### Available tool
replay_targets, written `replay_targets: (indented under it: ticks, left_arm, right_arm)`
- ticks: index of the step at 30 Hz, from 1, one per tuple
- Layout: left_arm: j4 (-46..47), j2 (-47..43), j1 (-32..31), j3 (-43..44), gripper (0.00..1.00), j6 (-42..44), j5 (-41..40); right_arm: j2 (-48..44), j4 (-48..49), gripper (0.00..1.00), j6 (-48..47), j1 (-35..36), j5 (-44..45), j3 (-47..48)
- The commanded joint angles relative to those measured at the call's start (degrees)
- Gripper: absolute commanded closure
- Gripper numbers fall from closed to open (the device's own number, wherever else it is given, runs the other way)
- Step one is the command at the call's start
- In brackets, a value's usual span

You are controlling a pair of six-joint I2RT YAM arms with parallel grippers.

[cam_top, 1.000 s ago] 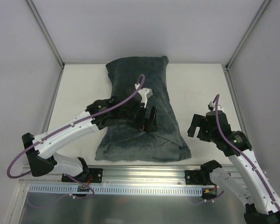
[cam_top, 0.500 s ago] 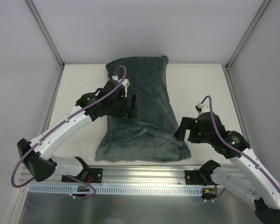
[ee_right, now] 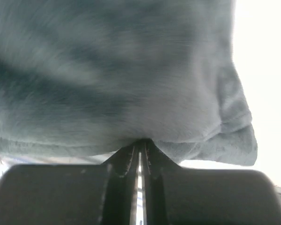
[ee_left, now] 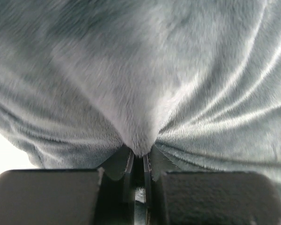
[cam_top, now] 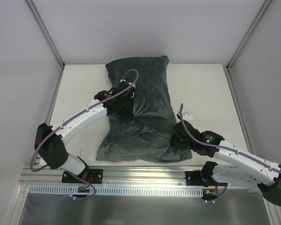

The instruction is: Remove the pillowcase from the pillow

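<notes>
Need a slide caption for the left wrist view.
Left pincer shut on a pinched fold of the grey plush pillowcase.

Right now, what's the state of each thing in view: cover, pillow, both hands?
dark grey-teal plush pillowcase: lying on the white table, plump and filled, not pulled off.
white pillow: hidden inside the pillowcase, none of it showing.
left hand: shut, pinching a raised fold on the pillowcase's top face.
right hand: shut, fabric at the pillowcase's near right corner caught at its tips.
</notes>
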Motion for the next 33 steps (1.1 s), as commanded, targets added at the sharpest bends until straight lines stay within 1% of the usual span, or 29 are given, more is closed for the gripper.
replay_targets:
  ticks: [1,2,3,4,6,7,9,10,12,16,23,24,25,26,27,28,29,30,31,32,33]
  left_arm:
    - [-2.0,-9.9,-1.1,-8.8,1.0,-6.5,1.2]
    - [-2.0,-12.4,-2.0,-13.3,1.0,-7.8,0.8]
    - [-2.1,-14.9,-3.2,-15.1,1.0,-9.2,0.3]
    - [-2.1,-19.6,-5.8,-17.8,1.0,-12.2,0.2]
    - [-2.1,-24.5,-8.8,-18.8,1.0,-14.7,-0.8]
    - [-2.1,-25.6,-11.2,-19.0,1.0,-15.9,-1.5]
    - [-2.3,-28.0,-11.8,-18.9,1.0,-16.7,-1.9]
    - [-2.3,-28.6,-11.9,-18.9,1.0,-16.8,-2.1]
    - [-2.3,-30.2,-11.9,-19.0,1.0,-16.6,-3.5]
    - [-2.5,-30.3,-11.9,-18.8,1.0,-15.3,-4.5]
    - [-3.2,-30.0,-11.9,-18.1,1.0,-14.5,-5.8]
    - [-3.4,-29.9,-11.8,-16.7,0.96,-13.3,-5.9]
    - [-3.9,-30.0,-11.8,-15.3,0.79,-12.7,-6.2]
    - [-4.3,-30.0,-11.8,-13.9,0.32,-11.6,-6.5]
    - [-4.4,-30.0,-11.8,-10.6,0.21,-10.7,-7.1]
    - [-4.5,-29.6,-11.9,-6.8,0.12,-9.0,-7.5]
    - [-4.4,-29.0,-11.9,-6.7,0.12,-8.1,-7.9]
    - [-4.5,-28.2,-12.0,-2.6,0.11,-7.1,-8.5]
    - [-4.5,-25.7,-12.0,-0.6,0.11,-6.1,-8.6]
    - [-4.7,-24.3,-12.2,3.2,0.11,-4.4,-8.7]
    - [-5.2,-22.7,-13.0,4.8,0.11,-3.8,-8.9]
  right_arm:
    - [-4.5,1.3,0.99,-1.5,-8.4,4.4,-0.1]
    - [-4.7,1.2,0.99,-4.9,-10.6,2.7,0.4]
    - [-4.4,1.3,0.99,-6.3,-12.2,1.9,0.8]
    - [-3.5,1.3,0.99,-9.1,-15.2,1.3,2.2]
    - [-1.3,1.4,0.99,-11.0,-17.0,0.9,3.8]
    - [1.4,1.7,0.99,-11.7,-17.9,0.9,5.7]
    - [3.9,1.7,0.99,-13.0,-18.3,1.4,8.7]
    - [5.8,1.8,0.99,-13.1,-18.3,1.4,9.5]
    - [6.3,2.1,0.99,-13.0,-18.3,0.7,10.3]
    - [3.8,4.5,0.99,-12.0,-18.2,-1.7,8.5]
    - [-1.4,3.1,0.99,-11.8,-18.3,-0.1,5.8]
    - [-1.5,3.0,0.99,-13.2,-18.4,0.5,6.3]
    - [-1.2,2.7,0.99,-14.2,-18.7,1.2,7.0]
    - [0.2,2.6,0.99,-15.2,-19.7,1.4,9.3]
    - [1.3,2.4,0.99,-17.6,-20.5,1.6,10.6]
    - [4.1,2.5,0.99,-18.8,-23.3,1.0,13.5]
    - [4.1,2.5,0.87,-19.7,-24.9,-0.1,15.0]
    - [7.9,2.3,0.63,-20.4,-26.8,-4.9,16.6]
    - [9.9,1.6,0.12,-21.0,-28.2,-7.2,18.4]
    - [11.6,-1.5,0.01,-20.7,-29.4,-7.9,20.4]
    - [13.7,-2.4,0.03,-20.3,-29.3,-7.8,23.4]
